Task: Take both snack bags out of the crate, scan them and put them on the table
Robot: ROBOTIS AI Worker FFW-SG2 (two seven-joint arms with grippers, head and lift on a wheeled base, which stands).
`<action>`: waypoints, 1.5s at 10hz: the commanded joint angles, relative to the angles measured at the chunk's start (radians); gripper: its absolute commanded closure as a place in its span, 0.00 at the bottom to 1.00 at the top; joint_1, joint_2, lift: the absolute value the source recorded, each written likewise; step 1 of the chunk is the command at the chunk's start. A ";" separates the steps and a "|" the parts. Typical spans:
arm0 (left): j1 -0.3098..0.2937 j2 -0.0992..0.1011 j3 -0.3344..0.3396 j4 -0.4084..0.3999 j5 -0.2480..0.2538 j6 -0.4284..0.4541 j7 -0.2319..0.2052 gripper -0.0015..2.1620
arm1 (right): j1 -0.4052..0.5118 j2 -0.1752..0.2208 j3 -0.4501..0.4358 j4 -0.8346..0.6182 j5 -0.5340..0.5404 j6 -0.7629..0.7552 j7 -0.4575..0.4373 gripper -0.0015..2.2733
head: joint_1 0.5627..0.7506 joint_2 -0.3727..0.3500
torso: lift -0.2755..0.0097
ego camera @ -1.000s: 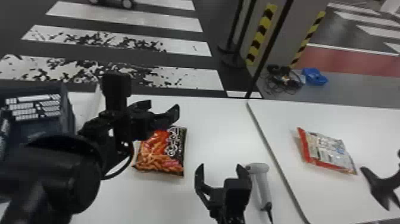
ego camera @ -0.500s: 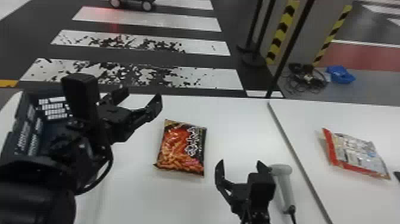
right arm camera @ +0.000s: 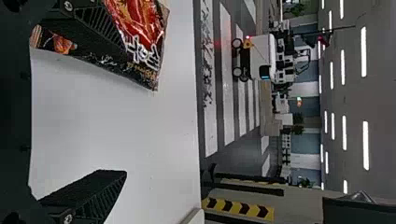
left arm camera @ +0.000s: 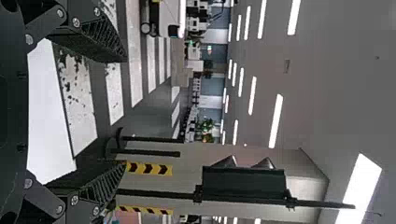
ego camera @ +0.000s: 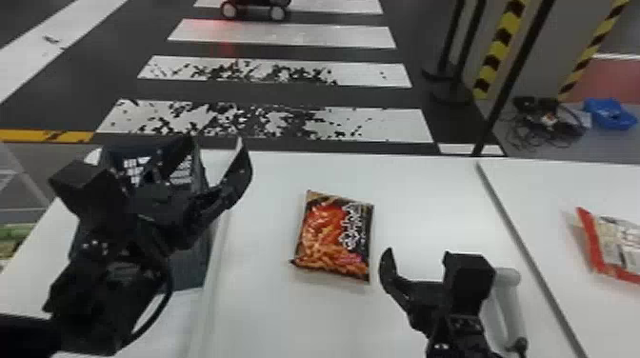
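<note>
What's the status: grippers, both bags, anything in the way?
Left gripper and right gripper open, empty. Black-and-red bag and red-edged bag on white tabletops. Head view: left gripper partly hides crate, right partly hides scanner.

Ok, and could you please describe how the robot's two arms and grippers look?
The left gripper and the right gripper are black, with tapering, ridged fingers and small silvery screws at the joints. The left arm and right arm are black too, each with a boxy block. A black cable loops beside the left arm.
</note>
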 commanded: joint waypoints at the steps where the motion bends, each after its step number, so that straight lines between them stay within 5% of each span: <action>1: 0.070 0.002 0.021 -0.002 -0.011 -0.099 -0.009 0.12 | -0.021 0.014 -0.041 -0.030 -0.092 0.118 0.047 0.04 | 0.70 0.50 | 0.64; 3: 0.149 0.004 0.043 0.001 -0.013 -0.218 -0.012 0.12 | -0.041 0.034 -0.089 -0.085 -0.184 0.387 0.112 0.04 | 0.70 0.54 | 0.64; 6: 0.245 -0.012 0.066 0.024 -0.015 -0.390 -0.032 0.12 | -0.095 0.048 -0.141 -0.108 -0.256 0.602 0.247 0.05 | 0.70 0.62 | 0.64; 11: 0.291 -0.036 0.087 0.072 -0.039 -0.412 -0.032 0.12 | -0.164 0.086 -0.213 -0.086 -0.333 0.756 0.386 0.04 | 0.70 0.73 | 0.64; 15: 0.304 -0.033 0.089 0.104 -0.028 -0.427 -0.038 0.12 | -0.210 0.098 -0.282 0.004 -0.327 0.777 0.501 0.04 | 0.70 0.74 | 0.64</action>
